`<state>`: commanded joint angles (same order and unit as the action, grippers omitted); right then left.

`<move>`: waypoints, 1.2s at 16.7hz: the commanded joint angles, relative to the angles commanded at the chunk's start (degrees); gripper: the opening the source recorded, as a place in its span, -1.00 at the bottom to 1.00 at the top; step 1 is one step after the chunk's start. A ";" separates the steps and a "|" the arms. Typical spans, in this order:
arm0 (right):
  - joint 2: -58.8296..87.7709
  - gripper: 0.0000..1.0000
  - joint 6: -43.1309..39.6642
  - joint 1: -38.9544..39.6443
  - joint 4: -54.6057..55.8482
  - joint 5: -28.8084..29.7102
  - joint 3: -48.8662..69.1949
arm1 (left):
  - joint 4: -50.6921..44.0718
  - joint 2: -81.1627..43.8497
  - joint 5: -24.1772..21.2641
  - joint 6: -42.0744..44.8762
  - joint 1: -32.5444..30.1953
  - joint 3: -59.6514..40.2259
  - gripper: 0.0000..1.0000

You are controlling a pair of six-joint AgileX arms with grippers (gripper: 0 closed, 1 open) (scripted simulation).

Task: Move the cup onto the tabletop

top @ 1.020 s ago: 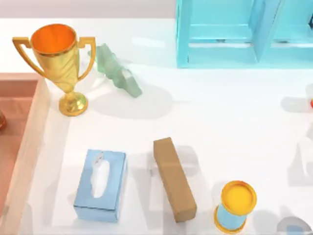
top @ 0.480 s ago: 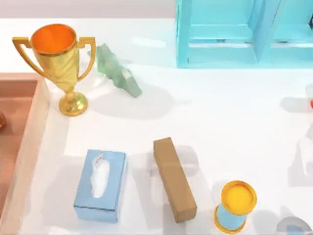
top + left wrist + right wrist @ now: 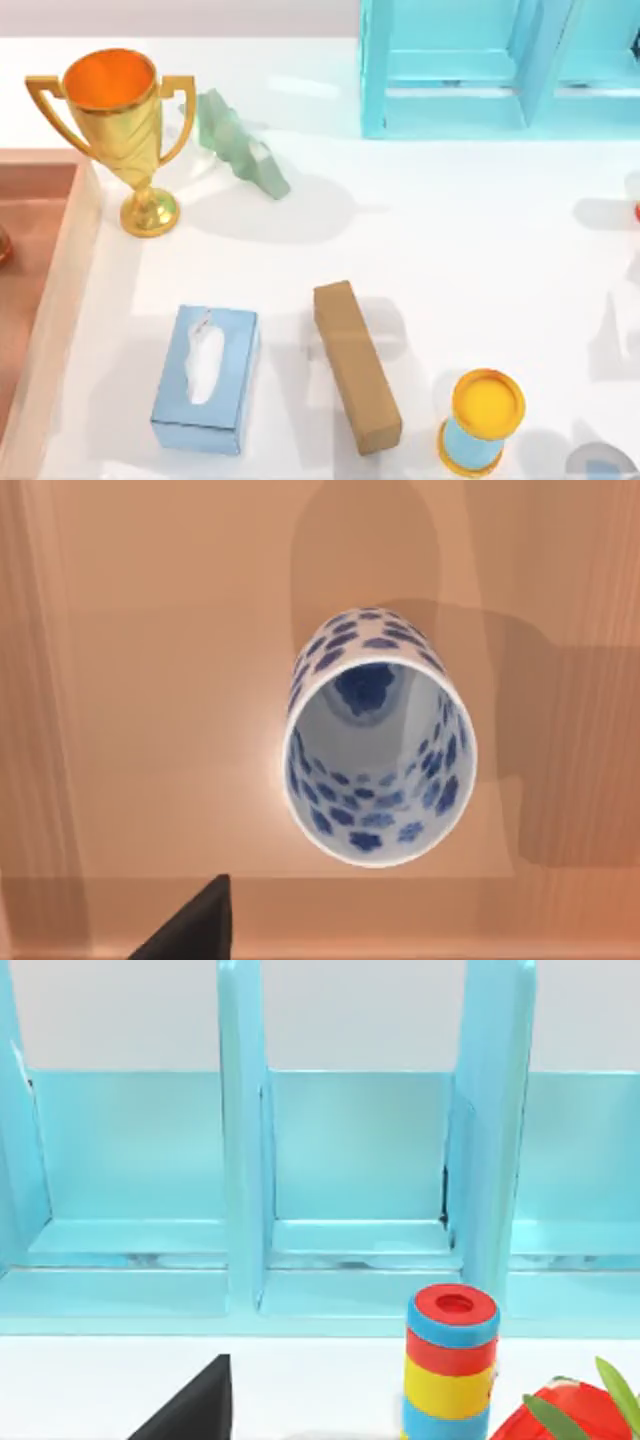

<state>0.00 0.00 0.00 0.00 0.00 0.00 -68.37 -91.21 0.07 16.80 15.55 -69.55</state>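
Note:
The cup (image 3: 375, 750) is white with blue blotches. It stands upright and empty on the floor of the brown wooden tray (image 3: 150, 630), seen from above in the left wrist view. A dark part of my left gripper (image 3: 195, 930) shows at the picture's edge, below and to the left of the cup and apart from it. In the top view the tray (image 3: 50, 300) lies at the table's left side, beside the glossy white tabletop (image 3: 470, 250). A dark part of my right gripper (image 3: 195, 1410) faces the teal shelf.
On the tabletop stand a gold trophy (image 3: 120, 120), a pale green object (image 3: 240, 145), a blue tissue box (image 3: 205, 380), a brown block (image 3: 355, 365) and a yellow-topped blue spool (image 3: 482, 420). A teal shelf (image 3: 500, 65) lines the back right, with a striped ring stack (image 3: 450, 1360) before it.
The soft shadow over the tray's edge and the table's left side has shifted a little. No object on the table has moved.

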 joint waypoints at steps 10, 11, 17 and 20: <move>0.00 1.00 0.00 0.00 0.00 0.00 0.00 | 18.82 -4.77 -0.01 0.33 0.39 13.72 1.00; 0.00 1.00 0.00 0.00 0.00 0.00 0.00 | 19.31 -5.05 -0.01 0.38 0.45 14.08 1.00; 0.00 1.00 0.00 0.00 0.00 0.00 0.00 | 19.34 -5.07 -0.01 0.38 0.45 14.10 0.70; 0.00 1.00 0.00 0.00 0.00 0.00 0.00 | 19.34 -5.07 -0.01 0.38 0.45 14.10 0.25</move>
<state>0.00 0.00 0.00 0.00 0.00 0.00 -49.03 -96.27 0.05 17.19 16.00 -55.45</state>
